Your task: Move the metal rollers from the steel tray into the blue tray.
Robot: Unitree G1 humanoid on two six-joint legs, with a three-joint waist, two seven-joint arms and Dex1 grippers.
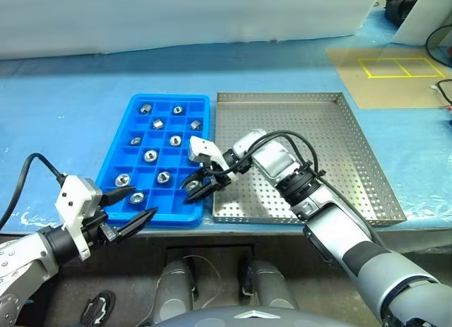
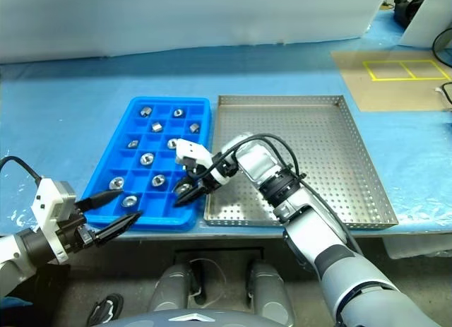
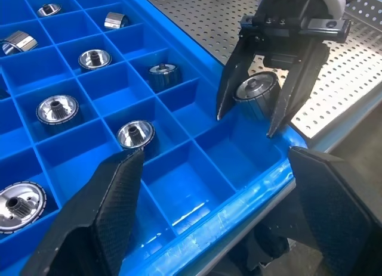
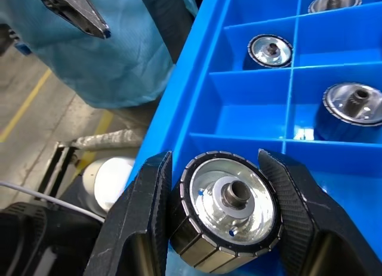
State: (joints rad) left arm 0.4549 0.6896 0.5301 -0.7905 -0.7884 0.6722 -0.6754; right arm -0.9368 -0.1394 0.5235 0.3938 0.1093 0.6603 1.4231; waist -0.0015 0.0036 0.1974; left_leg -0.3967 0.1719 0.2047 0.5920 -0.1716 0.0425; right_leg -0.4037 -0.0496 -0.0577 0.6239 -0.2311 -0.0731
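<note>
While the left hand (image 1: 134, 205) waits open at the near edge, the right hand (image 3: 271, 103) grips a roller (image 3: 255, 91) just above the blue tray's (image 1: 116, 157) empty near-right compartment.

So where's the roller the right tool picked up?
The roller is clamped in the right tool, hanging over the near right corner of the blue tray, just above an empty compartment beside the steel tray.
</note>
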